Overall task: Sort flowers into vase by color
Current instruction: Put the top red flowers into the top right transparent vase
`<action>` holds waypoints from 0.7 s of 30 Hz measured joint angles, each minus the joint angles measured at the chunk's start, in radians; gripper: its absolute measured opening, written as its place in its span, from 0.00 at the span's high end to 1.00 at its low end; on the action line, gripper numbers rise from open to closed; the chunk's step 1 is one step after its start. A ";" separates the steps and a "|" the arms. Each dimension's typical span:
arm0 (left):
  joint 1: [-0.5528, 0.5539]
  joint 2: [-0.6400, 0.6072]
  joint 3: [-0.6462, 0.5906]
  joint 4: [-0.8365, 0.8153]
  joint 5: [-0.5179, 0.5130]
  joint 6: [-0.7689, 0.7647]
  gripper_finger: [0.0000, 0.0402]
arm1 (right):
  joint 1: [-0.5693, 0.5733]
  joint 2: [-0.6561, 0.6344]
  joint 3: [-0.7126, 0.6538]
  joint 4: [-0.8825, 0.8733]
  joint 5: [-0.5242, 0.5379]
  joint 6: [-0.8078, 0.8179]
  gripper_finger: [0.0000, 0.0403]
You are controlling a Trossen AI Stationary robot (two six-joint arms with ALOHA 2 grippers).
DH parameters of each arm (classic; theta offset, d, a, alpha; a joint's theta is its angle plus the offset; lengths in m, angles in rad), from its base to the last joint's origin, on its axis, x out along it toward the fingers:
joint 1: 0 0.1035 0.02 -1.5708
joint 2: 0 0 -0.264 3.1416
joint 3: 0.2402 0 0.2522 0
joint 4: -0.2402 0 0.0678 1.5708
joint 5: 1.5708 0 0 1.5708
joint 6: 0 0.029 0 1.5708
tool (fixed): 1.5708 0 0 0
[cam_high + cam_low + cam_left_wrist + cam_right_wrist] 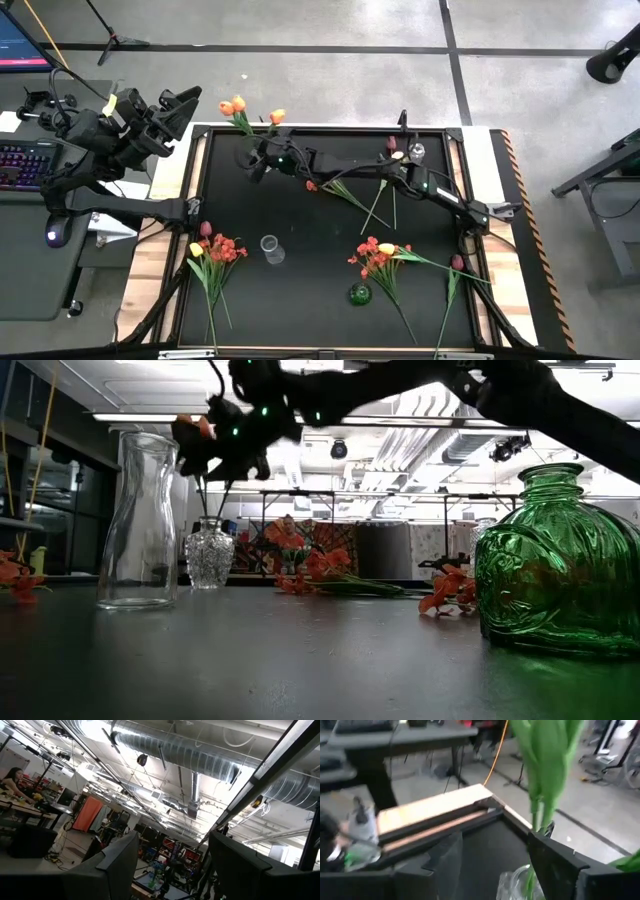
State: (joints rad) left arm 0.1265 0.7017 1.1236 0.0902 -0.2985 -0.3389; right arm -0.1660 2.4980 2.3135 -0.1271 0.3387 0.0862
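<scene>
Three orange tulips stand on green stems in a cut-glass vase at the table's far left. My right gripper reaches across the table to that vase, above its mouth, and its fingers are open. The stems rise just past one fingertip. More flowers lie on the table: a bunch with yellow, pink and red-orange heads at the near left, another bunch at the near right, and loose stems in the middle. My left gripper waits open, off the table's far left corner. My right gripper stands open beside the orange tulips' stems, which run close by the tip of one finger. I cannot tell whether the finger touches them. The stems stand upright in the vase below the fingers.
A tall clear glass vase stands left of the table's middle, and a green glass vase stands near the front. A small clear vase with a dark pink flower lying beside it stands at the far right. A keyboard and desk are left of the table.
</scene>
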 joint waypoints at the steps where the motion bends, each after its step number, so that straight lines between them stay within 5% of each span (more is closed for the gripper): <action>1: 0.000 0.000 0.000 0.000 0.000 0.000 0.43 | 0.000 -0.001 0.032 -0.065 -0.033 0.000 0.45; 15: 0.000 0.000 0.000 -0.025 0.000 0.001 0.43 | -0.033 -0.129 -0.004 -0.579 -0.614 -0.060 0.50; 21: 0.000 0.000 0.000 -0.026 0.000 0.002 0.43 | -0.019 -0.136 -0.005 -0.901 -0.706 -0.208 0.53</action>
State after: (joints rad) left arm 0.1265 0.7017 1.1233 0.0643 -0.2989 -0.3370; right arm -0.1846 2.3620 2.3083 -1.0283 -0.3677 -0.1220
